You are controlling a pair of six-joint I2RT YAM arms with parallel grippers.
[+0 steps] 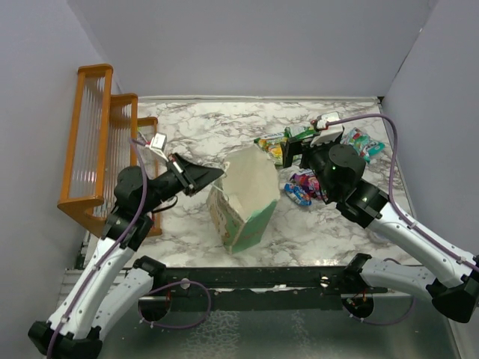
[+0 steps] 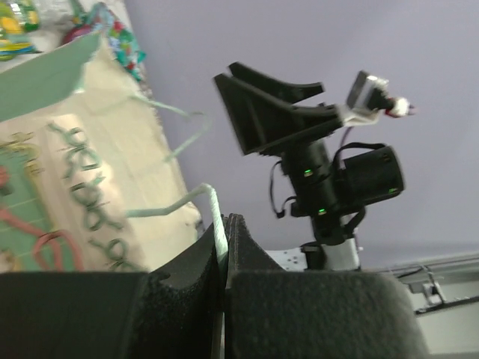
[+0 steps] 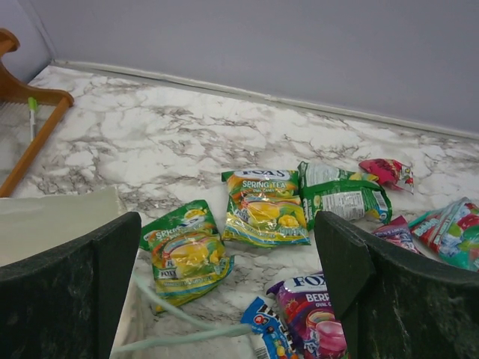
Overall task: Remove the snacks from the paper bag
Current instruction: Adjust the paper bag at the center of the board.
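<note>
The left gripper [image 2: 224, 233] has its jaws pressed together, pinching one thin string handle [image 2: 179, 200] of the paper bag [image 1: 245, 200]. That bag sits at the centre of the top view, tipped, with its white inside turned toward the upper right. The right gripper [image 3: 224, 280] has its jaws spread wide with nothing between them. It hovers just past the bag's mouth, over the snacks [image 3: 263, 208], which lie loose on the marble table [image 3: 150, 142] across the centre and right of the right wrist view.

Most of the job looks done, since several packets are already out. Whether any packet remains inside cannot be told, because the bag's depth is hidden in all three views. The step in hand appears to be moving the bag quickly and then letting go of its handle.

A string pinch is a weak hold, so the bag will likely swing and twist if pulled quickly. Slow lifting with the mouth pointed toward the pile would suit. The open jaws should enter along the white inner wall, avoid the second loose handle at the lower middle of the right wrist view, and close on one crinkly packet only. The orange rack [image 1: 97, 142] at the left edge is well apart.
</note>
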